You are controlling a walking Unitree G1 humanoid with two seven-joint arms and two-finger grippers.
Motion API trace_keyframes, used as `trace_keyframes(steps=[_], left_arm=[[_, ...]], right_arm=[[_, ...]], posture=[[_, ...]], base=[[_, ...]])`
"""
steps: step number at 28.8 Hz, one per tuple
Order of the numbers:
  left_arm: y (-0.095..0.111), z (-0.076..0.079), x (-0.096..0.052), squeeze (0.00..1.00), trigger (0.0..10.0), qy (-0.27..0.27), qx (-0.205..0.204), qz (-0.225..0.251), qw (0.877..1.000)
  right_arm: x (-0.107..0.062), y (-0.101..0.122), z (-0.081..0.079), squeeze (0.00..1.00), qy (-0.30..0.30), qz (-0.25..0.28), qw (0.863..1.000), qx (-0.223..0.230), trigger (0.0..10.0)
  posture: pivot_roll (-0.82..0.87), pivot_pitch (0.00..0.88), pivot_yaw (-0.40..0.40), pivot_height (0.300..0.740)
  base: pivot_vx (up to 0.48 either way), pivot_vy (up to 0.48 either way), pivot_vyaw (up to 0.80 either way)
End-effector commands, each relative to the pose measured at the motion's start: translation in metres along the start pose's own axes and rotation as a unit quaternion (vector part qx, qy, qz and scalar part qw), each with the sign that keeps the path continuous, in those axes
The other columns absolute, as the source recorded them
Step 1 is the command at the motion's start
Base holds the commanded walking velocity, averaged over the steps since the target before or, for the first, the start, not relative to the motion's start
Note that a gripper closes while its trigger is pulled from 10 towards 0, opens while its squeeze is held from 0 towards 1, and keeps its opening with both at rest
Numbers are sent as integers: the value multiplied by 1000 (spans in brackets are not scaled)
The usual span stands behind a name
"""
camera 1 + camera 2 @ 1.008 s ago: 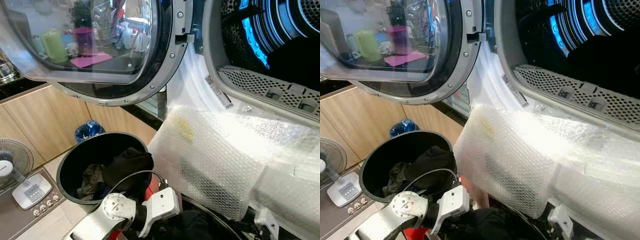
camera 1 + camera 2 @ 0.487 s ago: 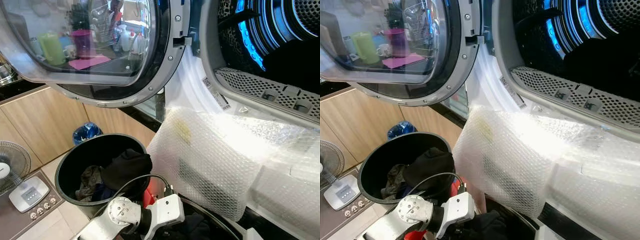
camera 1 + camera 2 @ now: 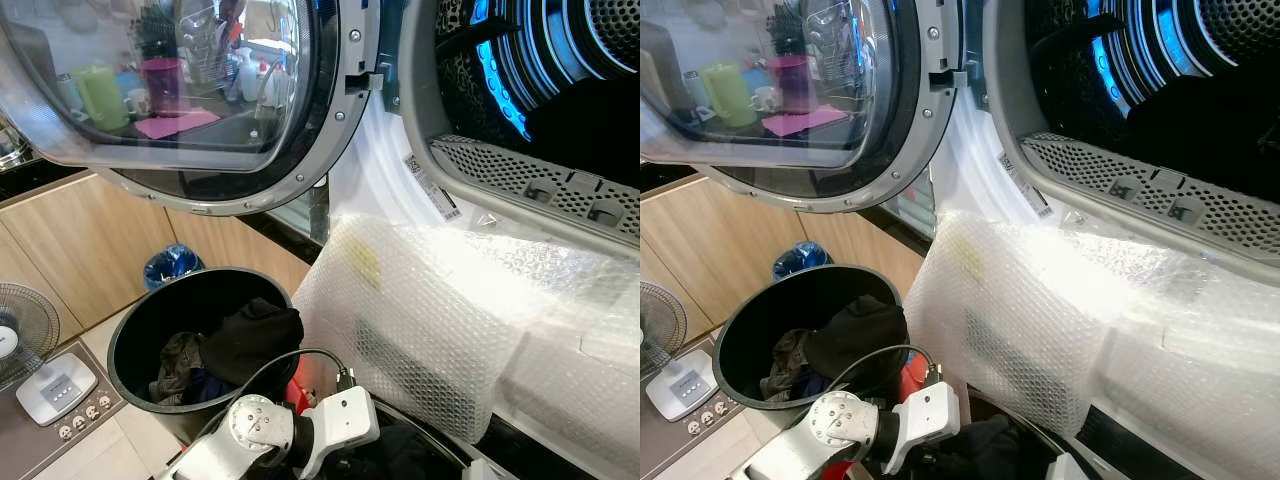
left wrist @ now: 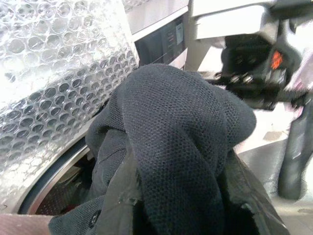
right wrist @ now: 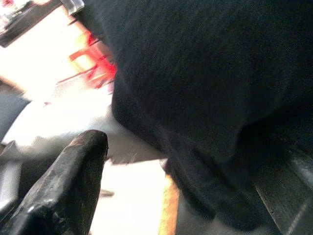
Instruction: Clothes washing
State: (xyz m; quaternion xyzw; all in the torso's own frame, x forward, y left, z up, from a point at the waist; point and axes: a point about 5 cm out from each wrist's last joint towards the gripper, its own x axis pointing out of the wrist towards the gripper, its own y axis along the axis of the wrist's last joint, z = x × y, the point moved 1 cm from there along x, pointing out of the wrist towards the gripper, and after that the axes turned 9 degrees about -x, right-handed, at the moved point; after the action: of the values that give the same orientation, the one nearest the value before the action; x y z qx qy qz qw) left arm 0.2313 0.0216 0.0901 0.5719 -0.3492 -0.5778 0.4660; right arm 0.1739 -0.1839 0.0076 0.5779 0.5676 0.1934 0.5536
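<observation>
A dark mesh garment (image 4: pixel 181 112) bulges up close in the left wrist view, and my left gripper (image 4: pixel 178 166) looks shut on it, its fingers mostly buried in the cloth. In the eye views the left arm (image 3: pixel 330 425) reaches low toward the washing machine, over dark cloth (image 3: pixel 985 440) at the bottom edge. My right gripper (image 5: pixel 186 161) stands open, one finger (image 5: pixel 63 186) on either side of the same dark cloth. A black bucket (image 3: pixel 135 330) at lower left holds more dark clothes (image 3: pixel 245 335). The open drum (image 3: pixel 560 90) glows blue at upper right.
The round glass door (image 3: pixel 170 90) hangs open at upper left. Bubble wrap (image 3: pixel 430 310) covers the machine's front below the drum opening. A fan (image 3: pixel 20 330) stands at left, before wooden cabinets (image 3: pixel 70 240).
My left arm has slid to the right, closer to the machine's front. The right arm's white part has slid mostly out of view at the lower right. The camera has shifted slightly.
</observation>
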Motion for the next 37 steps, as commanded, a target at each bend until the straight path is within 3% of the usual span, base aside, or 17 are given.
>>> trace_keyframes(steps=[1, 5, 10, 16, 22, 25, 29, 37], left_arm=[[9, -4, 0, 0, 0, 6, 21, 11, 1000], [10, -8, 2, 0, 0, 19, 25, 13, 999], [11, -9, 5, 0, 0, 28, 27, 18, 999], [13, -14, 8, 0, 0, 55, 40, 23, 997], [22, -22, 18, 0, 0, 94, 51, 40, 993], [26, -23, 25, 0, 0, 114, 54, 52, 991], [31, -19, 36, 0, 0, 114, 50, 65, 990], [33, -15, 42, 0, 0, 115, 50, 74, 989]], right_arm=[[3, 2, 8, 0, -40, 3, 999, 1, 10000], [8, 10, 14, 0, -67, 42, 996, 38, 10000], [10, 18, 5, 0, -40, 69, 994, 69, 10000], [8, 19, -9, 0, 12, 59, 996, 70, 10000], [12, 14, 3, 0, -50, 43, 995, 78, 10000], [15, 17, 1, 0, -44, 52, 994, 89, 10000], [19, 16, 7, 0, -82, 57, 989, 106, 10000], [26, 18, 10, 0, -113, 76, 981, 138, 10000]], posture=[[-86, 23, 4, 740], [-88, 31, 1, 740], [-91, 39, -2, 740], [-98, 56, -7, 740], [-94, 67, -8, 740], [-91, 70, -8, 740], [-95, 75, -9, 740], [-95, 79, -8, 740]], base=[[0, 0, 0], [0, 0, 0], [0, 0, 0], [0, 0, 0], [0, 0, 0], [0, 0, 0], [0, 0, 0], [0, 0, 0]])
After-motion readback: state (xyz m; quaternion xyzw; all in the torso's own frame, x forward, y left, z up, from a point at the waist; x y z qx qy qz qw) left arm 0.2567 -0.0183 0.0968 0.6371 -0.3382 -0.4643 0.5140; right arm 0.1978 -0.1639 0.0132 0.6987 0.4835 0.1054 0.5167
